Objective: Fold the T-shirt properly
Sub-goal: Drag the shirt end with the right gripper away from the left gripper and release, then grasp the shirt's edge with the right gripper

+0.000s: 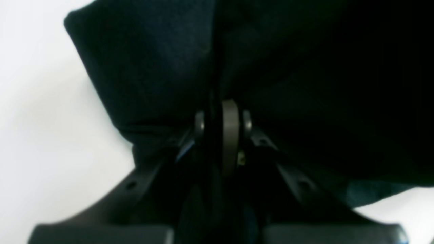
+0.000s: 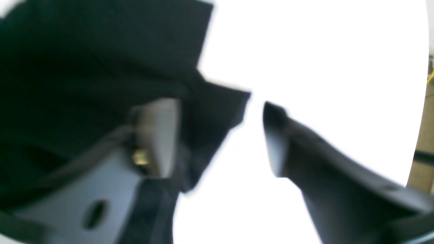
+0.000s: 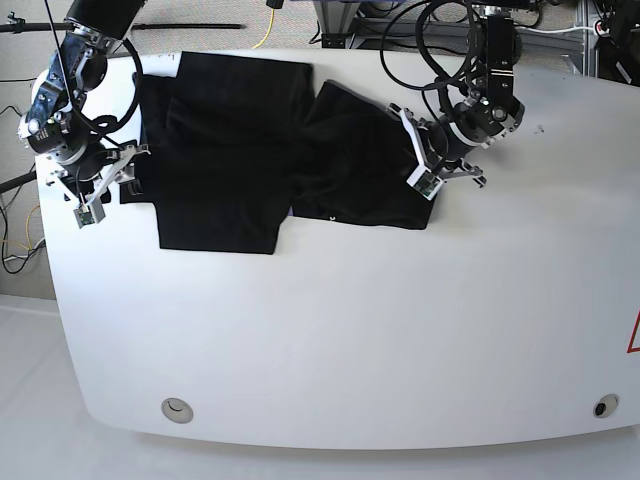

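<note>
The black T-shirt [image 3: 240,150] lies spread across the back of the white table [image 3: 350,330], with one part folded over the middle; no print shows. On the right of the base view, my left gripper [image 3: 425,155] sits at the shirt's right edge. In the left wrist view, the left gripper [image 1: 222,125] is shut on a bunch of the black cloth [image 1: 145,67]. My right gripper [image 3: 128,168] is at the shirt's left edge. In the right wrist view, the right gripper [image 2: 217,135] stands open, with a cloth corner [image 2: 217,108] lying against one of its fingers [image 2: 159,135].
Cables [image 3: 440,40] hang behind the table's back edge near the left arm. Two round holes [image 3: 177,407] [image 3: 600,407] sit near the table's front edge. A red mark [image 3: 634,335] shows at the right edge.
</note>
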